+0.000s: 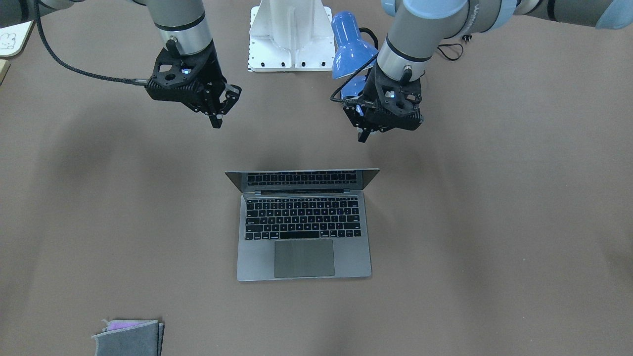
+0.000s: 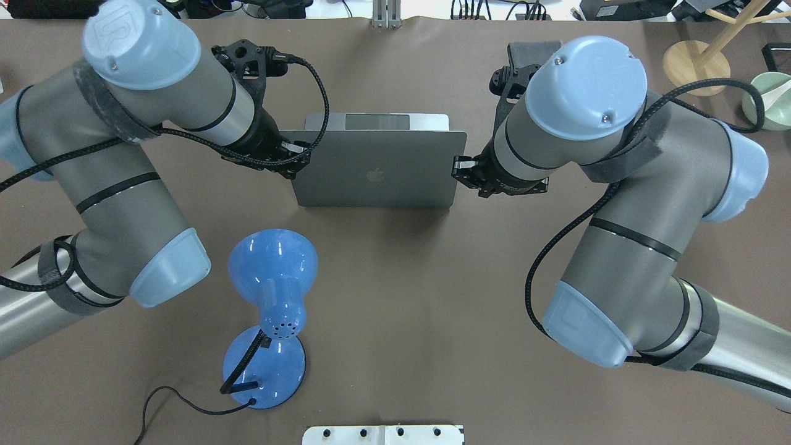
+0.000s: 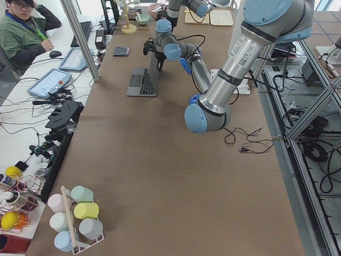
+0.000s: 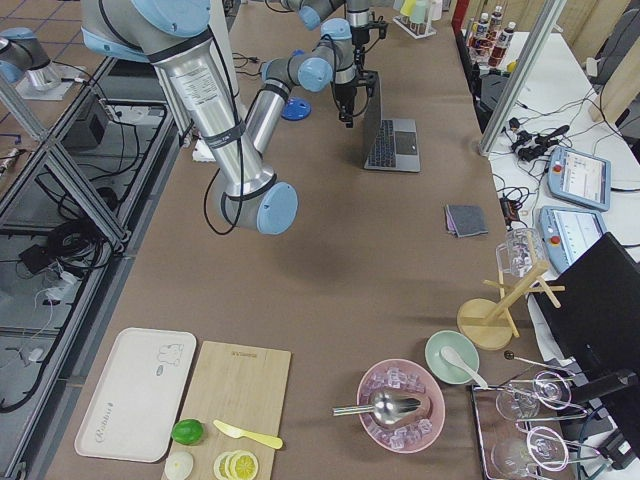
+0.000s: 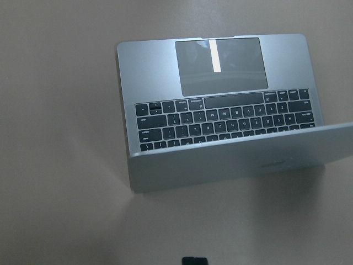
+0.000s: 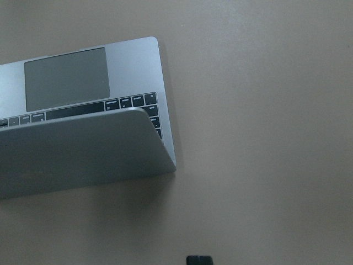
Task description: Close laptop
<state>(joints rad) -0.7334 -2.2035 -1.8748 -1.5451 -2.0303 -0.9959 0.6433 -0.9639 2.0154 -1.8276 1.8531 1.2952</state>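
At the middle of the table (image 1: pixel 494 222), in the front view, the laptop (image 1: pixel 304 225) stands open. My right gripper (image 1: pixel 216 121) hangs at its 10 o'clock and my left gripper (image 1: pixel 363 136) at 1 o'clock, both clear of it, jaws pressed together on nothing. From overhead they sit at the lid's (image 2: pixel 377 167) 9 and 3 o'clock. In the left wrist view the laptop lies toward 12 o'clock, in the right toward 10 o'clock.

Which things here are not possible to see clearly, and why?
Screen of the laptop: front-facing view sees it at a steep slant; overhead shows only the lid's back.
Fingertips of the left gripper and right gripper: wrist views cut them off at the bottom edge.
The grey pouch: cut by the front-facing view's bottom edge.
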